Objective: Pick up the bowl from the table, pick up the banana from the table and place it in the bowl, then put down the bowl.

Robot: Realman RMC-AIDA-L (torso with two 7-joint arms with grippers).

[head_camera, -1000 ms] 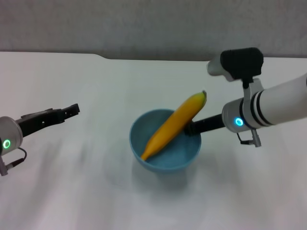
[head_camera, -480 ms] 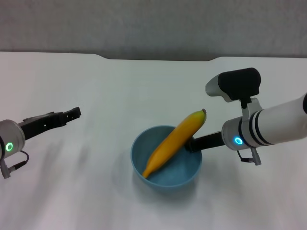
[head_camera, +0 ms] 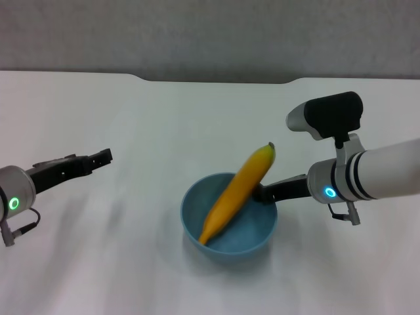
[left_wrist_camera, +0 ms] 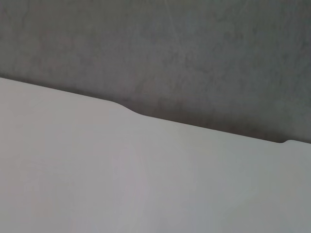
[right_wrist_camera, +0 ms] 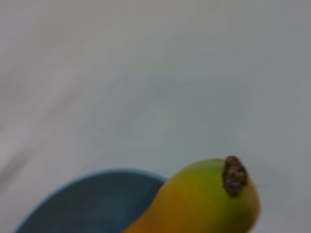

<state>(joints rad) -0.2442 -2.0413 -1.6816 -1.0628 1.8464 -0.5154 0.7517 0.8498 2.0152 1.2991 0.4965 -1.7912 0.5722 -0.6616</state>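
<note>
My right fingers (head_camera: 261,193) are closed on the right rim of the round, deep, light-blue glossy bowl (head_camera: 228,220), which sits near the middle of the scene, slightly toward the near edge; whether its base touches the surface cannot be told. The curved, smooth yellow-orange banana (head_camera: 237,192) lies slanted inside it, lower end in the basin, dark tip overhanging the far-right rim close to my fingers. In my judgement the step in hand is setting the bowl down: I should lower it level and slowly, since the banana leans on the rim and could roll out on any tilt, and I should release only once the base sits flat. My left fingers (head_camera: 104,156) hang wide open and empty, well apart to the left. The large plain white flat tabletop (head_camera: 164,131) is bare around the bowl; its notched far edge meets a grey wall (left_wrist_camera: 194,53).
</note>
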